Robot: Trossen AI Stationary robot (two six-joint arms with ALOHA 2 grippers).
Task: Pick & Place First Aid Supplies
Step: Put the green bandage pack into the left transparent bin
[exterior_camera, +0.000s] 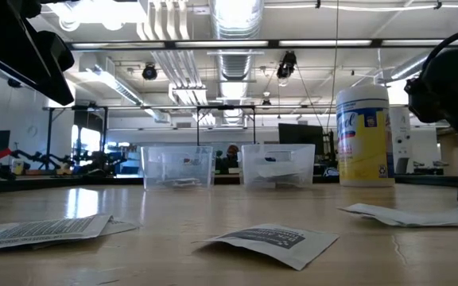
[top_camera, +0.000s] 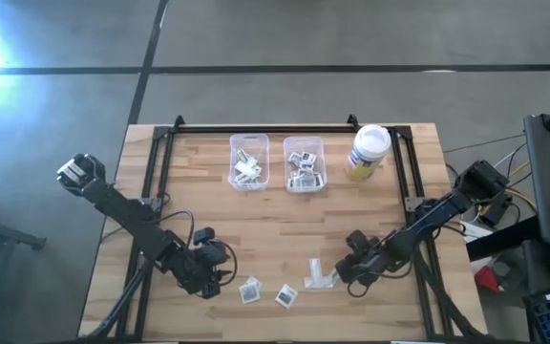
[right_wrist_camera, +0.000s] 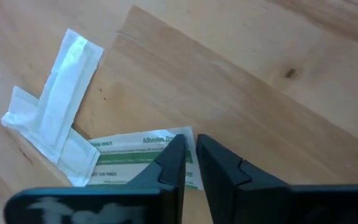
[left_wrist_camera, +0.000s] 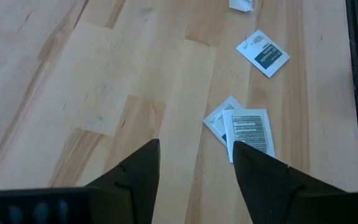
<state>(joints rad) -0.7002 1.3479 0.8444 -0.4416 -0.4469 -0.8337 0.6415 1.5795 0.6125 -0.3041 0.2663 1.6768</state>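
My right pincer (right_wrist_camera: 190, 163) is low over the front right part of the wooden desk (top_camera: 409, 191), its two dark fingers drawn almost together with only a thin slit between them. They sit at the edge of a long bandage packet with green print (right_wrist_camera: 132, 158); I cannot tell whether its paper is caught between the tips. Just beside it lie two plain pale strips (right_wrist_camera: 61, 112), crossed one over the other.

My left pincer (left_wrist_camera: 194, 163) hovers over the front left of the desk with its fingers about half open and nothing between them. Close ahead of it lie two square white packets with dark print (left_wrist_camera: 247, 130), overlapping each other, and a little farther on a packet with a dark blue label (left_wrist_camera: 264, 54).

At the back of the desk stand two clear plastic bins (top_camera: 248, 161) side by side, each holding a small heap of packets. To their right stands the yellowish jar with a white lid (top_camera: 368, 151).
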